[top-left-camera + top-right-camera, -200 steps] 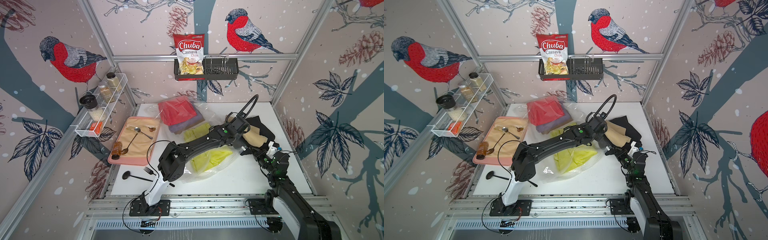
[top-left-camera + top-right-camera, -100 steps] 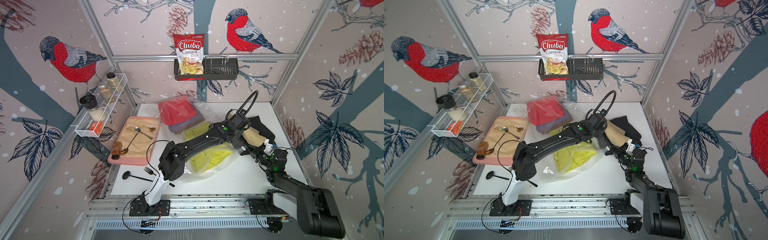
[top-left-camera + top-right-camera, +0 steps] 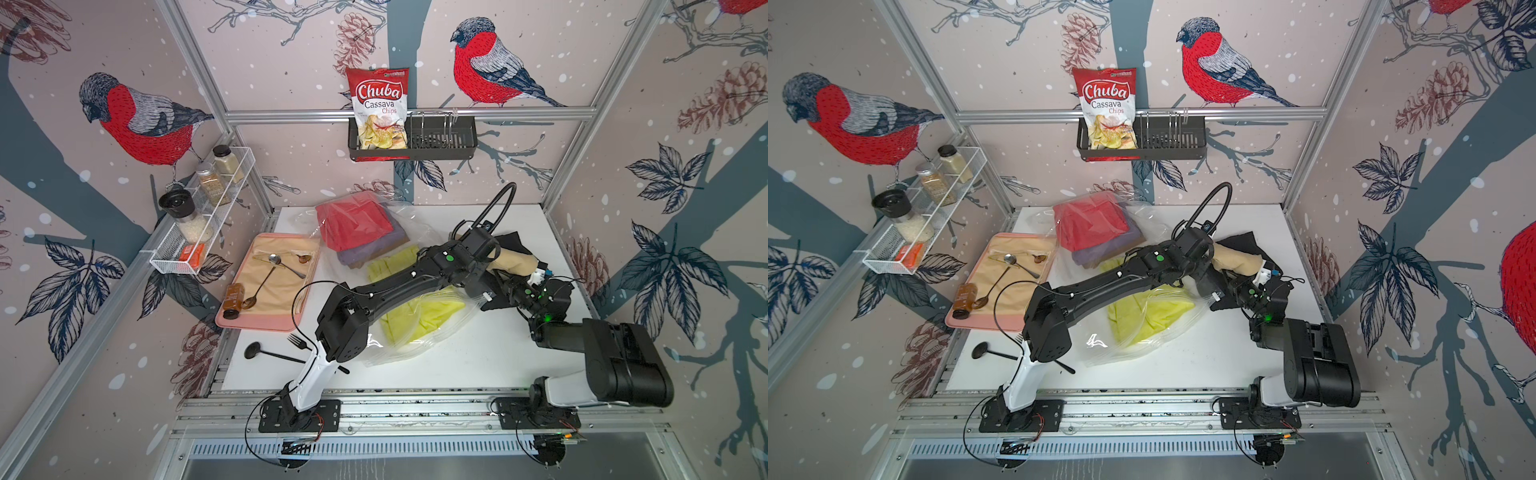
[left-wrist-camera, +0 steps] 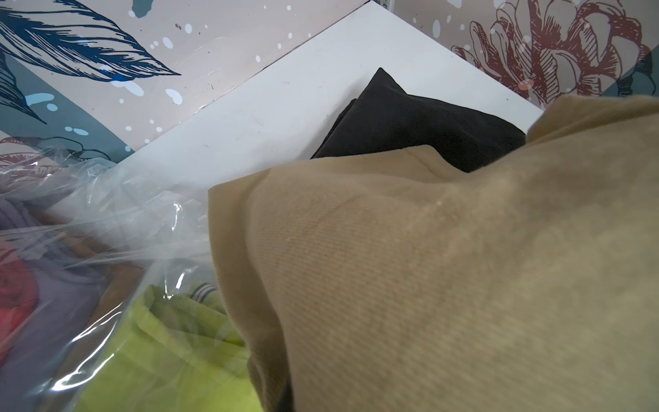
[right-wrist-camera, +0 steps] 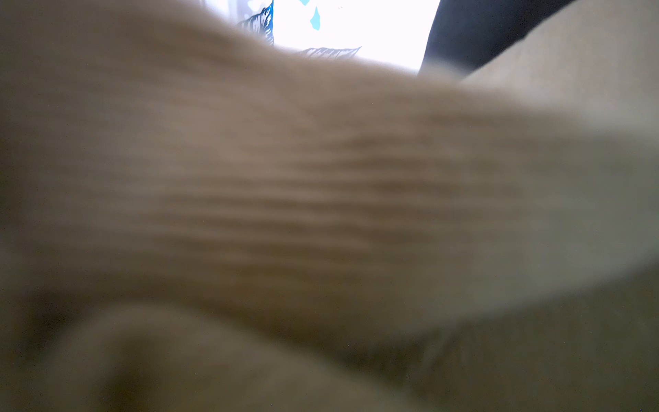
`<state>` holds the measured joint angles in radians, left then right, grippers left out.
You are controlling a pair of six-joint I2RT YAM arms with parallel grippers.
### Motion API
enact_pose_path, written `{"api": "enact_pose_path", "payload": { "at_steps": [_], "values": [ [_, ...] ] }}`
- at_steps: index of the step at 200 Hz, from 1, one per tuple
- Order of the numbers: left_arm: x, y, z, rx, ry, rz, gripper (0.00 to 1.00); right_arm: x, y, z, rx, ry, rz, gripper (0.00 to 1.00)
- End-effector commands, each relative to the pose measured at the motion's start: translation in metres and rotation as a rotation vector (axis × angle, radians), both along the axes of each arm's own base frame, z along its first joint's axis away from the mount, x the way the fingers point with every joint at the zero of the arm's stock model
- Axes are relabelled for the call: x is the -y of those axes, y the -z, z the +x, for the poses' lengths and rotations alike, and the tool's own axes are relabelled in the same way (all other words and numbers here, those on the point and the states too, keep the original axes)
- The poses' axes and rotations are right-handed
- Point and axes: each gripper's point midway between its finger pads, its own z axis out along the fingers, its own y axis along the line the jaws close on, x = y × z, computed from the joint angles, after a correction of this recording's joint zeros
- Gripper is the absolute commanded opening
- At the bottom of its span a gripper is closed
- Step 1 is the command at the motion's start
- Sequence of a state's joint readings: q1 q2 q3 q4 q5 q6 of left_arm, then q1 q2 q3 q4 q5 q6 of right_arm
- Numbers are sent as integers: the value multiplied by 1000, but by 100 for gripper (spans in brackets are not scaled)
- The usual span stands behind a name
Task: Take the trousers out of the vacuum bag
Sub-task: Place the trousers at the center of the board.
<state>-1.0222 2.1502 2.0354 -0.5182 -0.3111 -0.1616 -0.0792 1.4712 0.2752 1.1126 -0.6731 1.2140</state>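
The work cell is a frame of aluminium rails with walls [image 3: 270, 62] papered in red-breasted birds, pine cones and leaves, and its floor is a flat white table [image 3: 478, 361]. A black basket [image 3: 451, 143] on the back rail holds a red chips packet [image 3: 379, 109]. A white wire shelf [image 3: 178, 253] with jars is fixed to the left wall. A pink tray [image 3: 257, 326] carrying a beige cloth, spoons and a brown bottle [image 3: 232, 299] lies at the table's left edge, with a black ladle [image 3: 266, 353] and a fork [image 3: 297, 341] in front of it. The vacuum bag [image 3: 390, 352] lies mid-table, its long axis running from rear to front. Inside it, the red trousers [image 3: 353, 226] rest on the purple trousers [image 3: 376, 252] at the rear end, and the yellow-green trousers [image 3: 428, 318] fill the front end. The mustard-brown trousers [image 3: 513, 262] are outside the bag, just to its right. They are bunched into a roll whose long axis runs across the table from the left gripper [image 3: 492, 259] towards the right. The roll sits above the black trousers [image 3: 1241, 245], which lie on the table at the right rear. The right gripper is clenched at the roll's front edge, near the left gripper. Cloth covers the left gripper's jaws in both top views and in the left wrist view, so its state cannot be told.
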Motion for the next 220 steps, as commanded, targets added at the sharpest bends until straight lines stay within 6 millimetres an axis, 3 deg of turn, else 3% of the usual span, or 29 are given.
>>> {"api": "enact_pose_path", "payload": {
  "at_steps": [1, 49, 94, 138, 172, 220],
  "values": [
    [13, -21, 0, 36, 24, -83, 0, 2, -8, 9, 58, 1, -17, 0],
    [19, -28, 2, 47, 37, -104, 0, 14, 7, 21, 12, 30, -87, 0],
    [20, -32, 8, 58, 28, -100, 0, -4, 20, 5, -40, -18, -67, 0],
    [20, -33, 8, 51, 29, -107, 0, -9, 43, -10, -129, 7, -18, 0],
    [22, -34, 4, 38, 45, -118, 0, -18, 36, 1, -84, -27, 84, 2],
    [32, -32, -14, 26, 102, -108, 0, -11, 29, 28, -6, -4, 120, 0]
  ]
}}
